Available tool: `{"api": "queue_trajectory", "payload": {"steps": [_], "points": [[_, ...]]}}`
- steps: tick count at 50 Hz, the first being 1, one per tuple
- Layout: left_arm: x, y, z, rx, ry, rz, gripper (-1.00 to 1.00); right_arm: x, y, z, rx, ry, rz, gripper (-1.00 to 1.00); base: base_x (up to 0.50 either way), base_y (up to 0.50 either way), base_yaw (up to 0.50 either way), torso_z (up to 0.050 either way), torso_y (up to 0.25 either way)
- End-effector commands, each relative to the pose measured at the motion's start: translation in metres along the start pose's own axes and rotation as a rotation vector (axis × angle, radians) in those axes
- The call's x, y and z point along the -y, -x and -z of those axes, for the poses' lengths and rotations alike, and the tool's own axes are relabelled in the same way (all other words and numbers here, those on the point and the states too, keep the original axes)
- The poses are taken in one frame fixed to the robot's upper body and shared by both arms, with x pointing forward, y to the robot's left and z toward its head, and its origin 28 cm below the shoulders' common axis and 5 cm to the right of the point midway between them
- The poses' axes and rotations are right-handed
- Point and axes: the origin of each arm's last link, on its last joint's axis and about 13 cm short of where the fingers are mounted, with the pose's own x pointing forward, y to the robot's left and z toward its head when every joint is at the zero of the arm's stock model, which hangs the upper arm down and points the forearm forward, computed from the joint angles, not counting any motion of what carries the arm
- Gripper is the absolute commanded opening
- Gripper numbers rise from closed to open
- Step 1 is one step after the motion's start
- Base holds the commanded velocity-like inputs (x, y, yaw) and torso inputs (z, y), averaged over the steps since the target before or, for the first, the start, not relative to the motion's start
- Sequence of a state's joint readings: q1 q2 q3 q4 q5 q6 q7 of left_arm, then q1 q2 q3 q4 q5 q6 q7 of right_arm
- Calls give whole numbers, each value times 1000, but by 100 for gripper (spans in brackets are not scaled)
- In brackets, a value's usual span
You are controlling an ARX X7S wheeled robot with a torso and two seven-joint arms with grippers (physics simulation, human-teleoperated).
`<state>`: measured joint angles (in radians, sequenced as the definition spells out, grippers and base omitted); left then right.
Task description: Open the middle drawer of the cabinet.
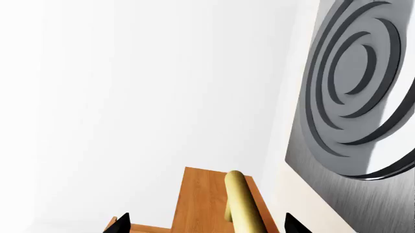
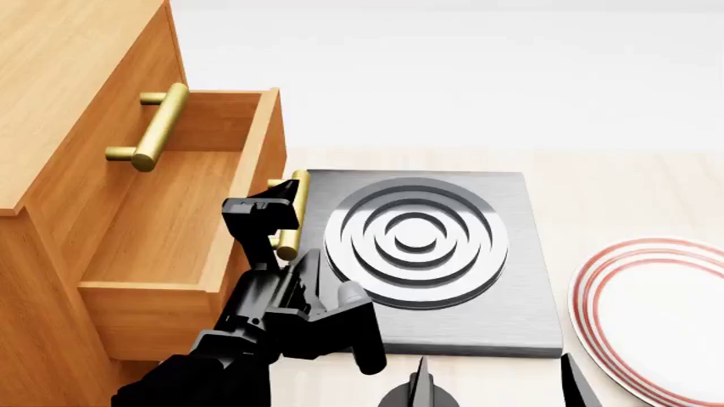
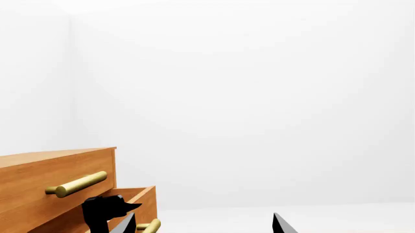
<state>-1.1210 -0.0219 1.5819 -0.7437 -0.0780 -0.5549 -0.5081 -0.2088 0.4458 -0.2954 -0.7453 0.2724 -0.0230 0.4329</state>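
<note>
From the head camera I see the cabinet [image 2: 68,76] at the left of the desk [image 2: 633,195], and the middle drawer [image 2: 169,246] stands pulled well out of it, its inside bare wood. The drawer above it is shut, its brass handle [image 2: 156,127] sticking out over the open box. My left claw [image 2: 277,216] sits at the middle drawer's handle [image 2: 297,212], black fingers [image 2: 258,212] on either side of the brass bar; in the left wrist view the bar [image 1: 241,204] runs between the two dark fingertips at the frame's edge, so I read the claw as still open wide around it, though I cannot make out the exact contact. The right claw [image 2: 498,386] hangs low at the near edge of the head view, its two fingertips spread wide apart with nothing between them, above the near edge of a grey square plate with raised rings [image 2: 425,246]. That plate lies just beside the drawer front. A white dish with red rim lines [image 2: 650,305] rests to the right of it, apart from it
</note>
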Motion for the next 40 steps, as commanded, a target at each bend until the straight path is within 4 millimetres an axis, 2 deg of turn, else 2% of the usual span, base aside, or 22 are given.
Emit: {"api": "queue_trajectory", "payload": {"steps": [1, 13, 30, 37, 40], "points": [[-18, -6, -21, 126, -45, -204, 100, 0, 0, 1, -2, 0, 0, 100, 0, 0, 0, 0, 0], [-22, -8, -25, 152, -9, -226, 100, 0, 0, 1, -3, 1, 0, 100, 0, 0, 0, 2, 4], [-32, -12, -23, 156, -72, -258, 100, -1, 0, 1, -4, 1, -3, 100, 0, 0, 0, 0, 0], [-38, -15, -24, 130, -10, -249, 100, -1, 0, 2, -6, 1, -4, 100, 0, 0, 0, 0, 0], [-48, -19, -27, 134, 26, -258, 100, -1, 0, 2, -6, 0, -5, 100, 0, 0, 0, 0, 0]]}}
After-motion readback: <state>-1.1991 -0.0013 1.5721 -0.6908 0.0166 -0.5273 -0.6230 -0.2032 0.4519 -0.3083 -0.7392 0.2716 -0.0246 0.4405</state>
